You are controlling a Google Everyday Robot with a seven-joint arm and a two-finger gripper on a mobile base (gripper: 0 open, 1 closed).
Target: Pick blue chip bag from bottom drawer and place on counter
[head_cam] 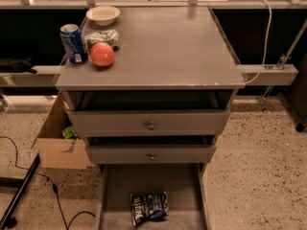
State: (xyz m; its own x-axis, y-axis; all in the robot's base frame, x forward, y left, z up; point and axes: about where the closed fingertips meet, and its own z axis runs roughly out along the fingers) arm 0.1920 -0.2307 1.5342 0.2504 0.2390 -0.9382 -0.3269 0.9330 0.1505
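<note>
The blue chip bag (pixel 149 206), crumpled dark-blue foil with white lettering, lies on the floor of the bottom drawer (pixel 115 195), near its front middle. The drawer is pulled out at the foot of the grey cabinet. The counter (pixel 163 47) is the cabinet's flat grey top with a worn pale front edge. The gripper is not in view.
On the counter's left side stand a blue soda can (pixel 73 43), a red apple (pixel 102 54), a green-and-white packet (pixel 103 36) and a pale bowl (pixel 103 15). Two upper drawers with round knobs (pixel 151 125) stick out slightly. A cardboard box (pixel 57 143) and cables (pixel 53 186) sit on the floor at left.
</note>
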